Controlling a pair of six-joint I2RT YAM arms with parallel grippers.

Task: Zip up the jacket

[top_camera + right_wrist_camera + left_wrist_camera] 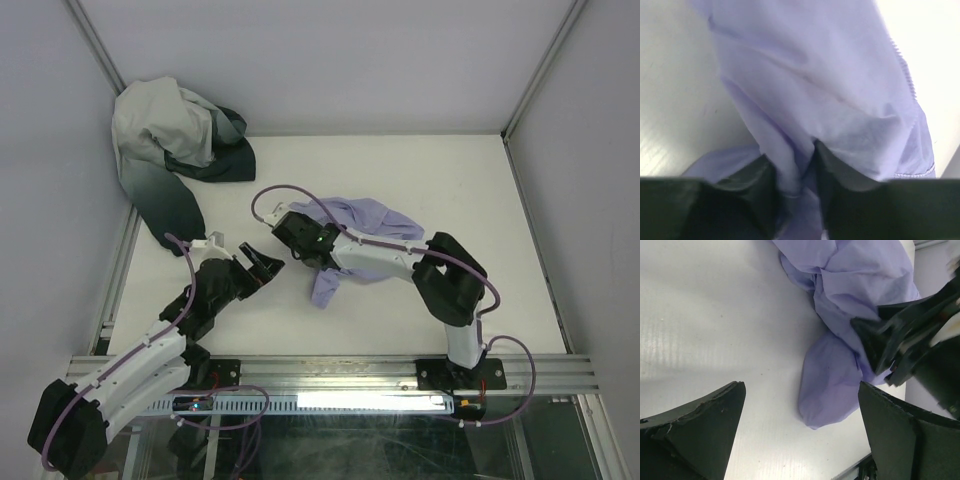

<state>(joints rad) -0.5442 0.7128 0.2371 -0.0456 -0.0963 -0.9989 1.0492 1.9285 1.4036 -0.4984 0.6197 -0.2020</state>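
Observation:
The lavender jacket (365, 232) lies crumpled on the white table, right of centre. My right gripper (300, 243) sits over its left part and is shut on a fold of the fabric; in the right wrist view the fold (790, 170) is pinched between the two dark fingers, and a zipper edge (905, 75) runs along the right. My left gripper (262, 264) is open and empty just left of the jacket. In the left wrist view a jacket lobe (832, 382) lies on the table between the open fingers and ahead of them, with the right gripper (880, 347) beyond it.
A white-and-dark-green garment (175, 150) is piled in the back left corner. Grey walls enclose the table on three sides. The metal rail (330, 372) with the arm bases runs along the near edge.

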